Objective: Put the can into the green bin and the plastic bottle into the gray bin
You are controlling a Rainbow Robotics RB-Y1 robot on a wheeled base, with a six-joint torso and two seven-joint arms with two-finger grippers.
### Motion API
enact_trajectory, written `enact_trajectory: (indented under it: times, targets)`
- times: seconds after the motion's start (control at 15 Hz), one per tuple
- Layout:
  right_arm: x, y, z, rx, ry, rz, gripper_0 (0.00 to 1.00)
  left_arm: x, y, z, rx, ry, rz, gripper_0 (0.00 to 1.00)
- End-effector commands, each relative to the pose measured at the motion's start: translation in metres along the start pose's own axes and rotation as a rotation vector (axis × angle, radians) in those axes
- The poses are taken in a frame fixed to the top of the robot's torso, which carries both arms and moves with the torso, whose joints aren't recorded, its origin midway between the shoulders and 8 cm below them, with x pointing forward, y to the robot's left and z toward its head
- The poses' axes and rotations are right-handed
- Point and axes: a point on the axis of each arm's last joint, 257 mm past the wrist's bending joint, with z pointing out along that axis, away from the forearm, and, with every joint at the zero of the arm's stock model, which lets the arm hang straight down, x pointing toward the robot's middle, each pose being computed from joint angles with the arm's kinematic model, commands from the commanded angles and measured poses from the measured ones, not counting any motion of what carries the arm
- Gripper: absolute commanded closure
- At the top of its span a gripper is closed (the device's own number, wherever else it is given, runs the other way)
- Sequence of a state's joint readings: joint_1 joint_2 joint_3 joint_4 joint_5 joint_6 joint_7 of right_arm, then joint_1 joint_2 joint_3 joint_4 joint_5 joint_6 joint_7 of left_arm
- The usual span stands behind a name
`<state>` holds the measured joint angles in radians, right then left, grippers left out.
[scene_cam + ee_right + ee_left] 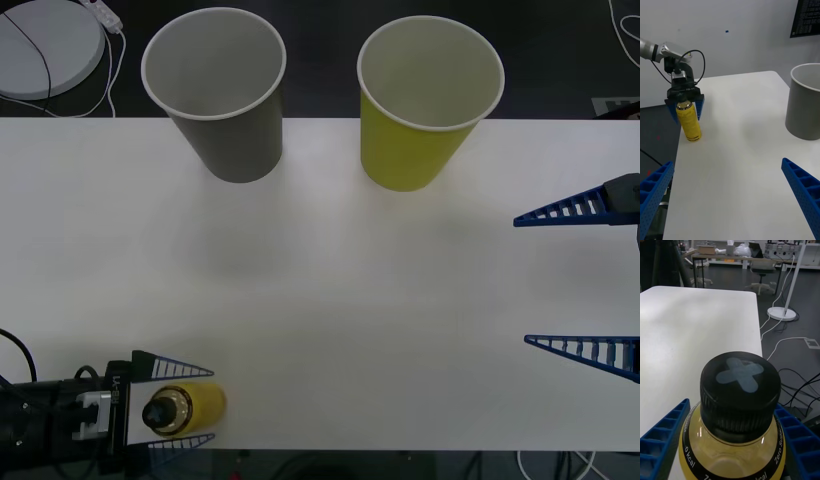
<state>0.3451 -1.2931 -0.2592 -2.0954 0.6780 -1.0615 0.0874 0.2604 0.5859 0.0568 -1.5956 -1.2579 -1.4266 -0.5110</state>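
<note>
The plastic bottle (198,404), yellow with a black cap (739,388), stands upright at the table's near left corner. My left gripper (206,404) is closing on it just below the cap, one blue finger (663,435) on each side. In the right wrist view the bottle (690,125) is seen under that gripper (685,111). The gray bin (232,130) stands at the far left of the table and the green bin (410,140) to its right. My right gripper (522,280) hangs open at the right edge, well away from both bins. The can is out of view.
The white table (330,300) is bare between the bottle and the bins. A round white lamp base (45,45) with cables lies on the floor beyond the far left corner. The bottle stands close to the table's edge (679,138).
</note>
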Motion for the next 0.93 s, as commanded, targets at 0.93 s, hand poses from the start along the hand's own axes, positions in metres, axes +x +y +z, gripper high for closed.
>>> enact_trajectory:
  times: [0.93]
  targets:
    - [0.000,0.000,0.000,0.000,0.000,0.000,0.00,-0.016,0.010,-0.005,-0.013,0.000,0.013,1.00]
